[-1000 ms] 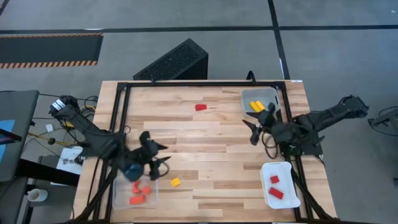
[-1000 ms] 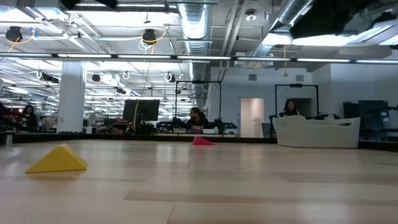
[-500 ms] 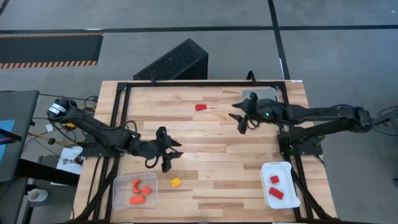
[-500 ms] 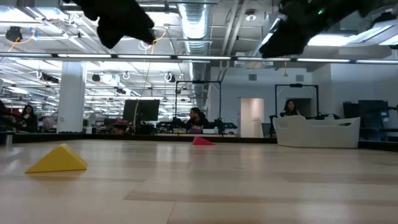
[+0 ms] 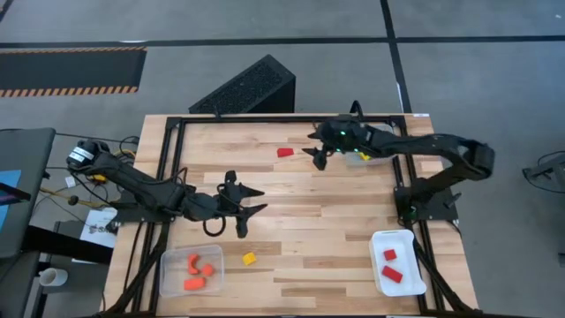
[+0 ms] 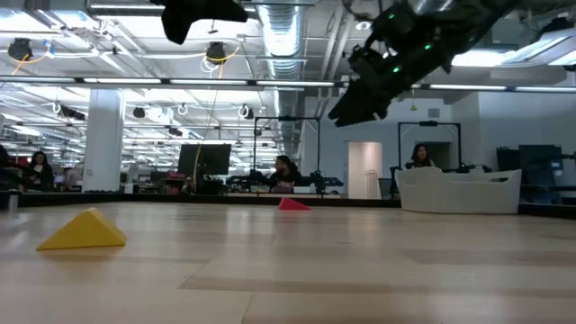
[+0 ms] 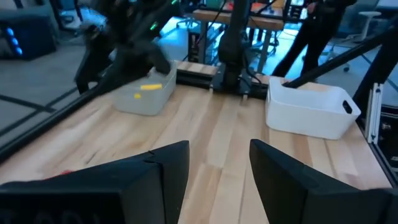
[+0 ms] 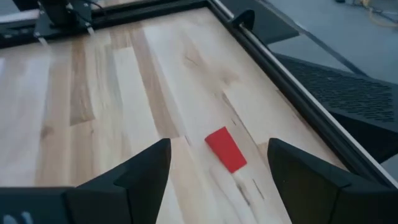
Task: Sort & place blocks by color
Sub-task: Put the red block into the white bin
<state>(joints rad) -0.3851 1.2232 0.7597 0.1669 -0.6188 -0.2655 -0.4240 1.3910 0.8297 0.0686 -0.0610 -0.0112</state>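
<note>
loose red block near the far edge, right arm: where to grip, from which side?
Judging from the right wrist view, grip the red block across its two long flat sides, coming down from above. It lies flat and alone on the table, and the open right hand already frames it, near it in the high view.

the table point(image 5: 309, 212) is made of pale wood planks with a smooth, slightly satin finish, framed in matt black metal rails point(image 5: 172, 168). the trays point(image 5: 399, 274) look like smooth plastic, the red block point(image 8: 226, 149) matt, and the gripper fingers point(image 8: 140, 171) dull black plastic.
</note>
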